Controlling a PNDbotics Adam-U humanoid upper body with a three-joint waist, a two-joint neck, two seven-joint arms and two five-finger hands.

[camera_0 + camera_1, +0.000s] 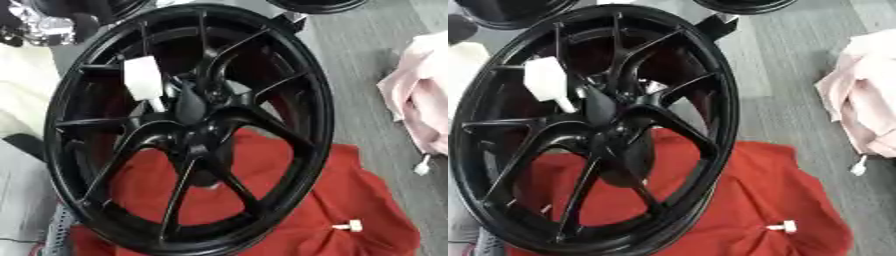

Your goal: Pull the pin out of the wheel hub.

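A black wheel [188, 127] stands tilted over a red cloth [350, 200] on the grey floor [367, 60]. A hand is at the top left, beyond the wheel's rim; whether its fingers are spread or curled cannot be told. A white tag-like piece [144, 80] sits at 10 o'clock from the hub. A small white pin [348, 226] lies on the cloth at 4 o'clock from the hub. A pink cloth [420, 100] lies at 3 o'clock.

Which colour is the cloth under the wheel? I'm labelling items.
Red, seen best in the right eye view.
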